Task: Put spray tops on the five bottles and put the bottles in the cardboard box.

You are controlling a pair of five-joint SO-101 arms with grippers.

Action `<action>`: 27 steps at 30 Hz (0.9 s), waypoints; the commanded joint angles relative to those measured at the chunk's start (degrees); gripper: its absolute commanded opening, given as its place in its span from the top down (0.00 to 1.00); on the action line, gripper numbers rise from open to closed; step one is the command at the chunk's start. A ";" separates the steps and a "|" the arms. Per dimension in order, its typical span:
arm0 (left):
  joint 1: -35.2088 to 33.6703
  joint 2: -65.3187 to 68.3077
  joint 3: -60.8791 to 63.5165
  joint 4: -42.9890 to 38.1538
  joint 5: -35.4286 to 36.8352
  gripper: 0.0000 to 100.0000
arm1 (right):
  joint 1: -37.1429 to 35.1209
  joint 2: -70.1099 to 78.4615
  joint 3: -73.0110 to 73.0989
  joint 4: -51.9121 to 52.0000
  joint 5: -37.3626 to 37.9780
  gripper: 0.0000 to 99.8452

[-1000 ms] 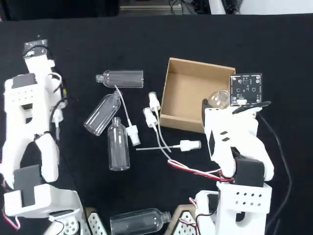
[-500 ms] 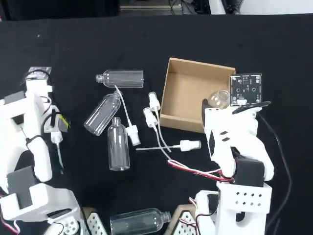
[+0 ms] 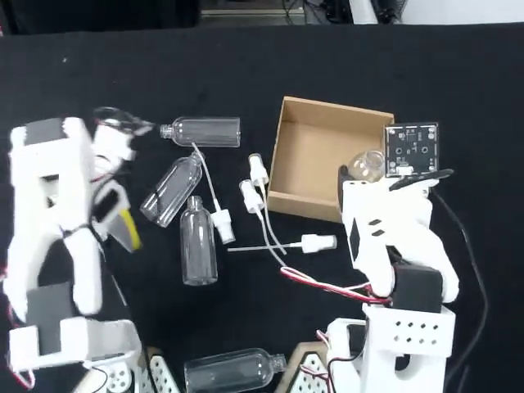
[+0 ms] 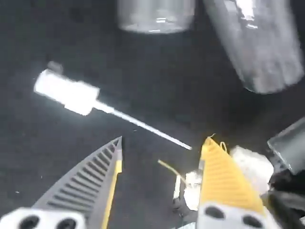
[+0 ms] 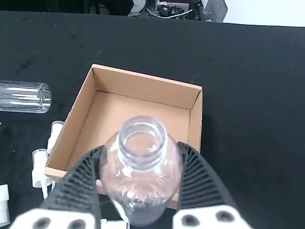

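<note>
My right gripper (image 5: 140, 151) is shut on an upright clear bottle (image 5: 142, 171) with a bare open neck, held beside the near edge of the cardboard box (image 5: 143, 112). In the high view this bottle (image 3: 366, 166) is at the box's (image 3: 279, 147) right corner. My left gripper (image 4: 164, 141) stands open over the black table, with a white spray top (image 4: 66, 93) lying just ahead and its tube running between the fingertips. In the high view the left gripper (image 3: 117, 214) sits left of three capless bottles (image 3: 201, 131) (image 3: 170, 190) (image 3: 197, 241). Several spray tops (image 3: 251, 196) (image 3: 318, 242) lie between bottles and box.
Another capless bottle (image 3: 233, 370) lies at the table's front edge between the two arm bases. Red and white cables (image 3: 315, 284) trail from the right arm. Two bottle ends (image 4: 157, 14) (image 4: 257, 43) lie just beyond the left gripper.
The left arm has swung from the far left toward the group of bottles and turned its wrist. The right arm and its bottle have not moved.
</note>
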 commanded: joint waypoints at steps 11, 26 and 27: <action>48.31 -40.97 27.21 1.32 6.86 0.74 | 6.59 -1.54 -1.89 -1.23 0.44 0.99; 75.91 -24.70 27.65 -14.24 27.60 0.74 | 8.00 -1.54 -1.89 -1.32 1.05 0.99; 75.91 -24.18 27.65 -15.21 28.31 0.74 | 9.14 -1.54 -1.98 -1.32 2.02 0.99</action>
